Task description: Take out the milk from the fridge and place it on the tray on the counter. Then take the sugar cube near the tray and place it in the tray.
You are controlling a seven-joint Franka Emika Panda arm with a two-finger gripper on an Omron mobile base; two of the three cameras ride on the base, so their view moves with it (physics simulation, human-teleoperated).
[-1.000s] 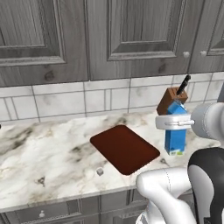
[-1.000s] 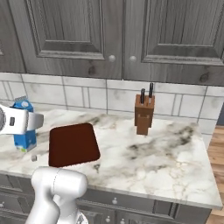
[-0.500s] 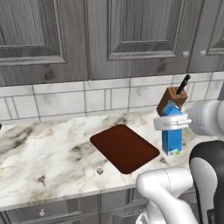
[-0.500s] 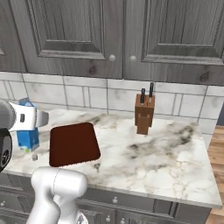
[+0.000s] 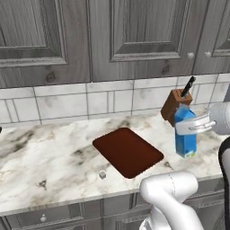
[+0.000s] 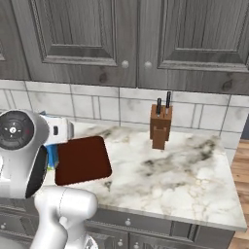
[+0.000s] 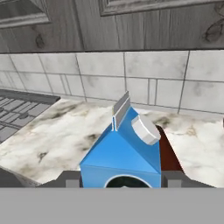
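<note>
The milk (image 5: 185, 137), a blue gabled carton with a white cap, hangs upright to the right of the tray (image 5: 128, 152) in the left base view. My gripper (image 5: 187, 126) is shut on it, one dark grey finger along each side. The hand view looks down over the milk (image 7: 127, 153), with my gripper (image 7: 122, 181) clamped around its body and the tray (image 7: 169, 154) just behind it. On the counter (image 5: 49, 157), off the tray's near left corner, lies the sugar cube (image 5: 102, 174). A blue sliver of the milk (image 6: 52, 155) shows behind my arm, left of the tray (image 6: 81, 159).
A brown knife block (image 5: 173, 106) stands against the tiled wall behind the carton, and the knife block (image 6: 160, 127) is right of the tray in the right base view. Grey wall cabinets hang overhead. A dark stove grate (image 7: 17, 111) lies at the far left.
The arm has carried the milk slightly sideways. In the right base view its large white joint has swung in and now covers most of the carton. Tray and sugar cube have not moved.
</note>
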